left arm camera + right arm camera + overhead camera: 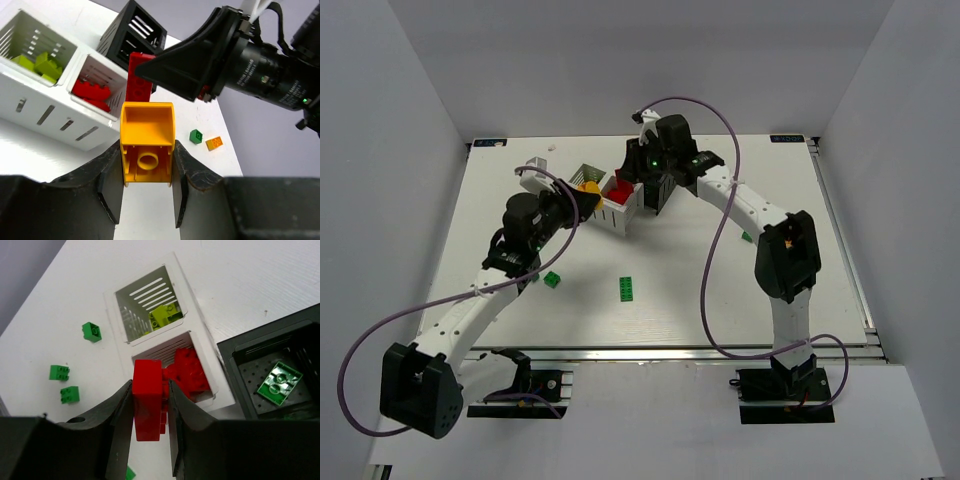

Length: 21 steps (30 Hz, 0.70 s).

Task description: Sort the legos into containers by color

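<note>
Red brick (pixel 148 399): clamped between the right gripper's (pixel 148 440) fingers, held above the white box (pixel 197 347), over the compartment already holding red bricks (pixel 192 375).
Yellow brick (pixel 147 144): clamped hollow side up in the left gripper (pixel 147 192), hanging near the white box's front wall, not over any compartment.
White box: near the table's (pixel 800 300) far edge, about mid-width; one cell holds lime bricks (pixel 164 315), the other red.
Black box (pixel 280 355): touching or just beside the white one on its right; a dark green plate (pixel 280 382) lies in one cell.
Loose bricks: green ones (pixel 626 289) toward the near edge; a green and an orange piece (pixel 214 143) toward the right edge.
Step in hand: both arms mid-delivery, by my reading.
Next move, right: lower slightly and release into the red cell.
Next move, left: wait or route around the right arm, then carry the yellow brick to a free cell of the black box; the two grippers are close, so collision is the risk.
</note>
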Each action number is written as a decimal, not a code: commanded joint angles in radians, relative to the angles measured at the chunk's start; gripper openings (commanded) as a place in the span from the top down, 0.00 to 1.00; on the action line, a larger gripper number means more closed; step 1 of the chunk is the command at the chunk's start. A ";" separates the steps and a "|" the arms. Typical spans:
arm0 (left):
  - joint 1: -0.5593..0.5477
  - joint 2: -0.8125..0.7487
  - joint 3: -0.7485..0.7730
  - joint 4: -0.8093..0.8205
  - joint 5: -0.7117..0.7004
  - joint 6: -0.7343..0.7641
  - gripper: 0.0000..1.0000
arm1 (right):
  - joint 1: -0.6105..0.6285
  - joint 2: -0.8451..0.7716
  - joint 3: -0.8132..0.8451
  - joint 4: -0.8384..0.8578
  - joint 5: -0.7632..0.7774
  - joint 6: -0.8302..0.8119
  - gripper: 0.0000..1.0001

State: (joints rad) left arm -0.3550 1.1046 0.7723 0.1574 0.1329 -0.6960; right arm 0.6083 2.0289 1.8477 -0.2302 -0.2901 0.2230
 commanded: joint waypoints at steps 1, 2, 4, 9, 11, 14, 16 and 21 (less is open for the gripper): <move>0.004 -0.051 -0.031 -0.061 -0.042 0.015 1.00 | -0.002 0.030 0.030 0.117 0.005 -0.060 1.00; 0.004 -0.058 -0.037 -0.067 -0.045 0.012 1.00 | -0.001 0.040 0.034 0.135 0.008 -0.063 1.00; 0.004 -0.086 -0.054 -0.071 -0.056 0.004 1.00 | -0.001 0.062 0.048 0.150 0.008 -0.070 1.00; 0.004 -0.117 -0.071 -0.088 -0.065 -0.002 1.00 | 0.005 0.088 0.048 0.196 0.009 -0.082 0.95; 0.004 -0.117 -0.070 -0.088 -0.065 -0.003 1.00 | 0.008 0.096 0.048 0.201 0.009 -0.088 0.85; 0.004 -0.114 -0.061 -0.085 -0.062 -0.003 1.00 | 0.010 0.106 0.047 0.207 0.000 -0.093 0.66; 0.004 -0.101 -0.045 -0.084 -0.059 0.003 1.00 | 0.010 0.109 0.044 0.213 -0.015 -0.096 0.56; 0.004 -0.062 -0.007 -0.075 -0.036 0.016 1.00 | 0.010 0.094 0.036 0.218 -0.047 -0.103 0.41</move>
State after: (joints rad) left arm -0.3550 1.0309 0.7162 0.0742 0.0860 -0.6960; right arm 0.6121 2.1365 1.8515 -0.0708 -0.3054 0.1390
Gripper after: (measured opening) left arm 0.465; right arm 0.578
